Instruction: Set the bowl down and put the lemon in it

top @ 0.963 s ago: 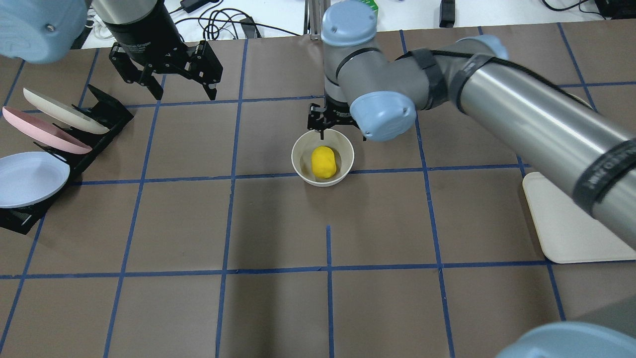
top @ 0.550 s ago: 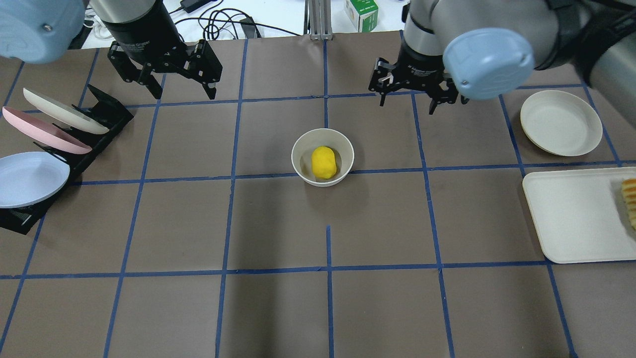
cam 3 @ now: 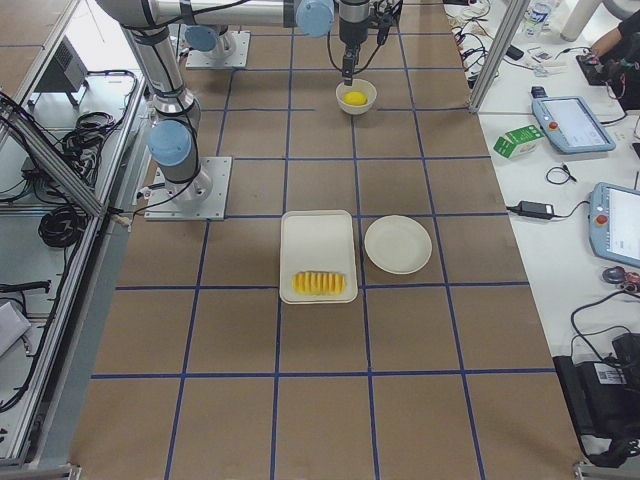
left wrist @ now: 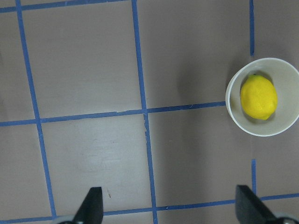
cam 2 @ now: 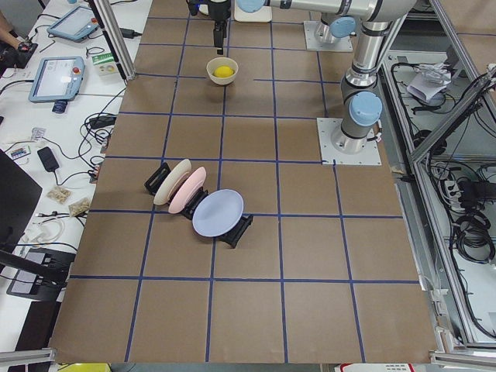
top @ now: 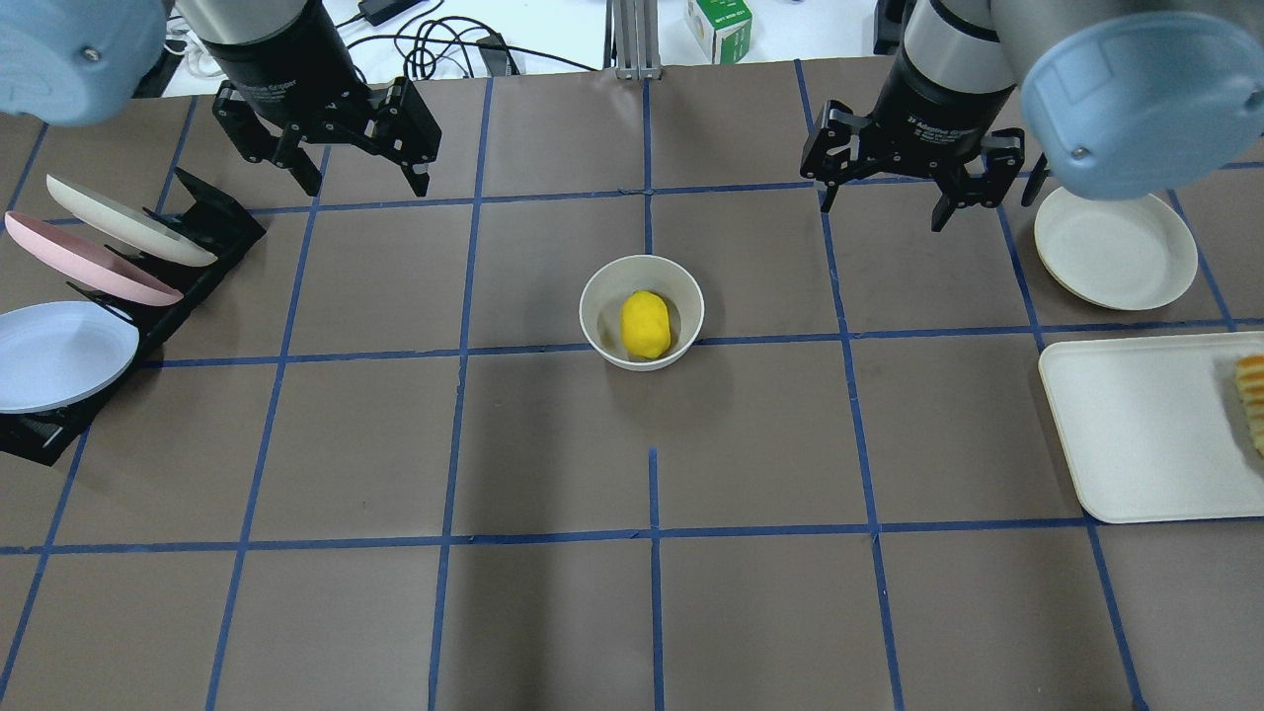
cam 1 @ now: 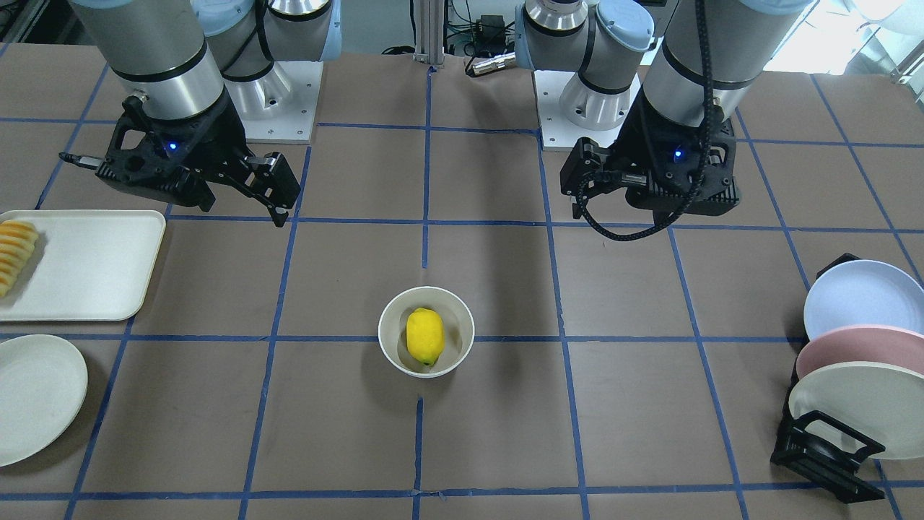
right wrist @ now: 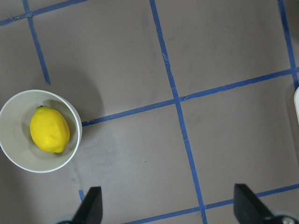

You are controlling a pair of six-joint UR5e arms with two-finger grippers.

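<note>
The off-white bowl [top: 595, 308] stands upright at the table's middle with the yellow lemon [top: 646, 324] lying inside it. Both also show in the front view, bowl [cam 1: 390, 339] and lemon [cam 1: 424, 335]. My right gripper [top: 884, 209] is open and empty, high above the table, behind and to the right of the bowl. Its wrist view shows the bowl [right wrist: 14, 156] and lemon [right wrist: 49, 129] at the left. My left gripper [top: 367, 183] is open and empty at the back left. Its wrist view shows the bowl [left wrist: 232, 109] and lemon [left wrist: 258, 97] at the right.
A black rack [top: 212, 222] with three pastel plates stands at the left edge. A flat white plate [top: 1114, 247] and a white tray [top: 1145, 425] with a ridged bread roll lie at the right. A green box [top: 718, 25] and cables lie beyond the far edge.
My right arm has pulled back from just behind the bowl to the back right, uncovering the plate and tray. The lemon stays in the bowl. The left arm has not moved.
</note>
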